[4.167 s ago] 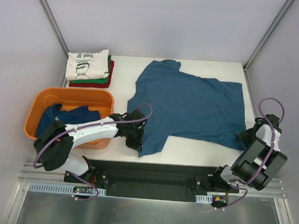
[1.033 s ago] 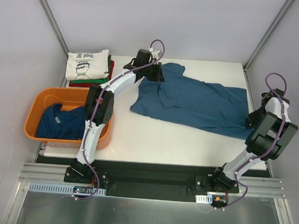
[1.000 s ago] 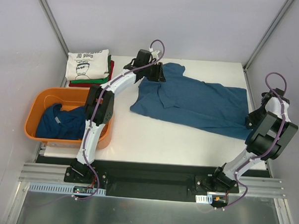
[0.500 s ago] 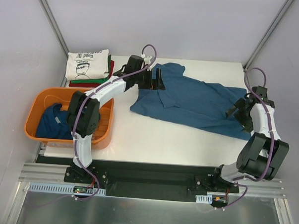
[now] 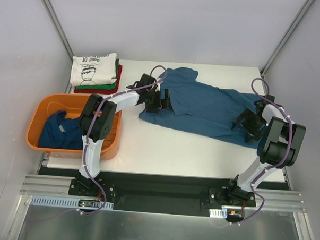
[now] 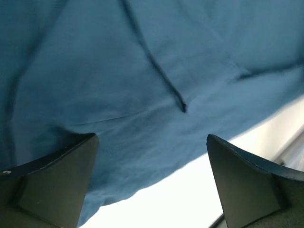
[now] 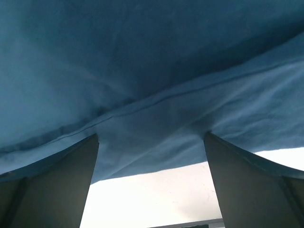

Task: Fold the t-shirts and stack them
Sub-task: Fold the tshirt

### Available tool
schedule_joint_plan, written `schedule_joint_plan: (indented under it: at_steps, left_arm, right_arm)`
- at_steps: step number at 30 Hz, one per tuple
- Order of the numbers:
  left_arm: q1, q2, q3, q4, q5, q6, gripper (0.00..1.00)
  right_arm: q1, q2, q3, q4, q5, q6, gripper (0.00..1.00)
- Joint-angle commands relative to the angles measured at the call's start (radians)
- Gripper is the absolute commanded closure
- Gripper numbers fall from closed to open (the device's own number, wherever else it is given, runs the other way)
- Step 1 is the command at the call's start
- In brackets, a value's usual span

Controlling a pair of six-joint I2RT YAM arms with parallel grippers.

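A dark blue t-shirt (image 5: pixel 203 108) lies on the white table (image 5: pixel 174 152), folded over lengthwise into a long band. My left gripper (image 5: pixel 163 101) hovers over its left end, open with nothing between the fingers. My right gripper (image 5: pixel 244 122) is open over the right end. In the left wrist view the left gripper (image 6: pixel 152 180) spans the blue cloth (image 6: pixel 142 71) and its near edge. The right wrist view shows the right gripper (image 7: pixel 151 175) wide apart above a hem of the shirt (image 7: pixel 142 57). A folded stack with a cream t-shirt (image 5: pixel 94 68) on top sits at the back left.
An orange tub (image 5: pixel 43 107) stands at the left front with another dark blue shirt (image 5: pixel 61 131) crumpled inside. Green and red folded shirts (image 5: pixel 100 87) lie under the cream one. Metal frame posts rise at the table's back corners.
Both grippers have opened and let go of the blue shirt. Both arms have moved toward the far side of the table. The shirt now lies folded in half.
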Motion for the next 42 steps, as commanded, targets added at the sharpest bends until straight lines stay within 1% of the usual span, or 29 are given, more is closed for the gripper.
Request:
schedule_joint_plan:
  at_steps: [1,5,6,8,11,12,15,20,23,24,26,27,30,31,37,42]
  left_arm:
    - [0.024,-0.044,-0.081,-0.077,-0.082,-0.006,0.01]
    - [0.024,-0.176,-0.256,-0.091,-0.114,-0.027,0.01]
    - [0.023,-0.235,-0.324,-0.089,-0.102,-0.043,0.01]
    - [0.017,-0.292,-0.388,-0.089,-0.089,-0.064,0.01]
    - [-0.016,-0.427,-0.515,-0.091,-0.085,-0.102,0.01]
    - [-0.028,-0.450,-0.530,-0.091,-0.086,-0.119,0.01]
    - [-0.075,-0.521,-0.538,-0.102,-0.097,-0.136,0.01]
    - [-0.111,-0.578,-0.451,-0.142,-0.146,-0.138,0.01]
    - [-0.137,-0.558,-0.403,-0.145,-0.178,-0.129,0.01]
    - [-0.146,-0.543,-0.391,-0.145,-0.175,-0.127,0.03]
    - [-0.163,-0.489,-0.359,-0.145,-0.165,-0.129,0.11]
    - [-0.183,-0.468,-0.348,-0.145,-0.149,-0.126,0.19]
    - [-0.216,-0.400,-0.316,-0.148,-0.134,-0.122,0.27]
    - [-0.224,-0.388,-0.311,-0.146,-0.137,-0.122,0.31]
    - [-0.252,-0.308,-0.294,-0.146,-0.157,-0.155,0.37]
    - [-0.253,-0.248,-0.248,-0.145,-0.192,-0.175,0.48]
  right_arm:
    - [-0.016,0.016,-0.005,-0.006,-0.018,-0.009,0.03]
    - [-0.034,-0.024,-0.078,-0.013,-0.012,-0.017,0.03]
    - [-0.042,-0.045,-0.108,-0.018,-0.009,-0.020,0.03]
    - [-0.050,-0.074,-0.136,-0.022,0.008,-0.025,0.03]
    - [-0.054,-0.126,-0.183,-0.053,0.027,-0.026,0.03]
    - [-0.054,-0.160,-0.211,-0.053,0.025,-0.025,0.03]
    - [-0.044,-0.231,-0.225,-0.058,0.005,-0.029,0.03]
    - [0.008,-0.337,-0.164,-0.098,0.004,-0.054,0.03]
    - [0.025,-0.369,-0.144,-0.111,0.011,-0.051,0.03]
    - [0.025,-0.374,-0.144,-0.113,0.016,-0.048,0.03]
    - [0.025,-0.387,-0.151,-0.116,0.028,-0.037,0.03]
    - [0.025,-0.390,-0.154,-0.115,0.034,-0.032,0.03]
    - [0.027,-0.401,-0.164,-0.113,0.045,-0.019,0.03]
    - [0.027,-0.406,-0.164,-0.111,0.044,-0.016,0.03]
    - [0.027,-0.432,-0.170,-0.099,0.048,-0.006,0.03]
    - [0.027,-0.452,-0.174,-0.092,0.048,-0.008,0.03]
